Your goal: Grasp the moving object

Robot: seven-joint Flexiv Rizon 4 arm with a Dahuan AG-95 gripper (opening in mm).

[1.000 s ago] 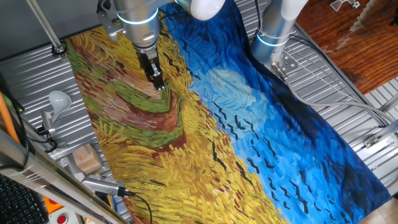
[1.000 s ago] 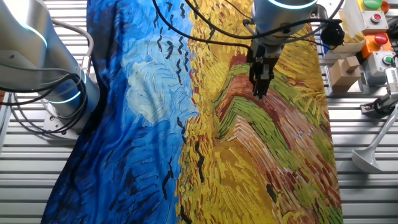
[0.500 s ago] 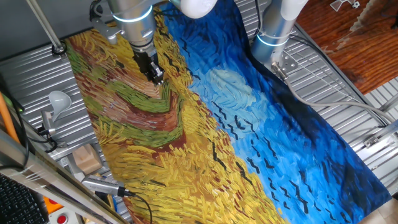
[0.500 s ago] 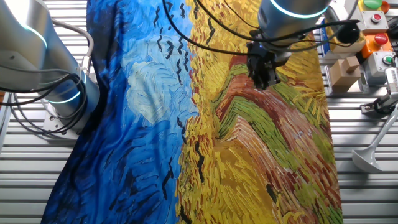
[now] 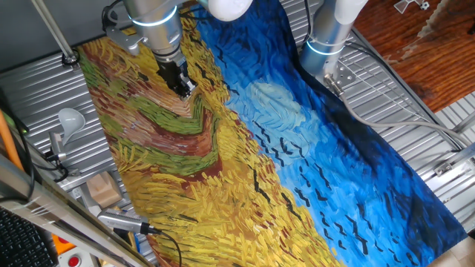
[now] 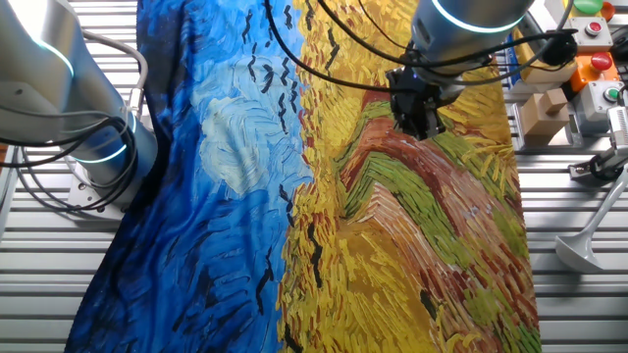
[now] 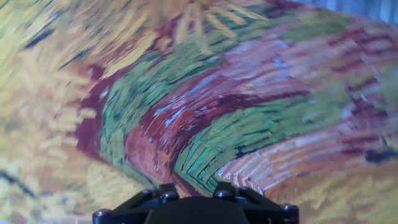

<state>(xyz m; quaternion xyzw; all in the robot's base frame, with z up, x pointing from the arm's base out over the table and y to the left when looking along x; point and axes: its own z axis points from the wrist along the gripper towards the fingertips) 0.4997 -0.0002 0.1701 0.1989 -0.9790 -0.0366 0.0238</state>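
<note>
Hanging well above the far yellow-and-brown end of the painted wheatfield-and-sky cloth [image 5: 312, 148], the two-finger gripper [image 5: 185, 90] is pointing down at the fabric with its tips well clear of the surface. The fingers are reading as one dark mass in both fixed views, and the hand view is showing only the black housing [image 7: 196, 210] along its bottom edge, so their opening cannot be told. The moving object, the tiny toy with a pink top and yellow spiky legs, is not appearing in any view: the hand view is showing only green, red-brown and yellow brushstrokes ahead of the fingers. Its bearing from the gripper and its long axis therefore cannot be stated. In judgement, it is either hiding under the gripper or blending into the yellow paint, so locating it comes before any closing move. Nothing solid is standing on the cloth near the gripper. Black cables [image 6: 324, 54] are looping above the cloth on the far side of the wrist. Well apart, on the slatted metal table [image 5: 415, 104], a white scoop [image 5: 69, 119] and a wooden block [image 5: 104, 189] are lying at the left edge, and a second silver arm base [image 5: 326, 37] is standing at the far right beside the blue half.
</note>
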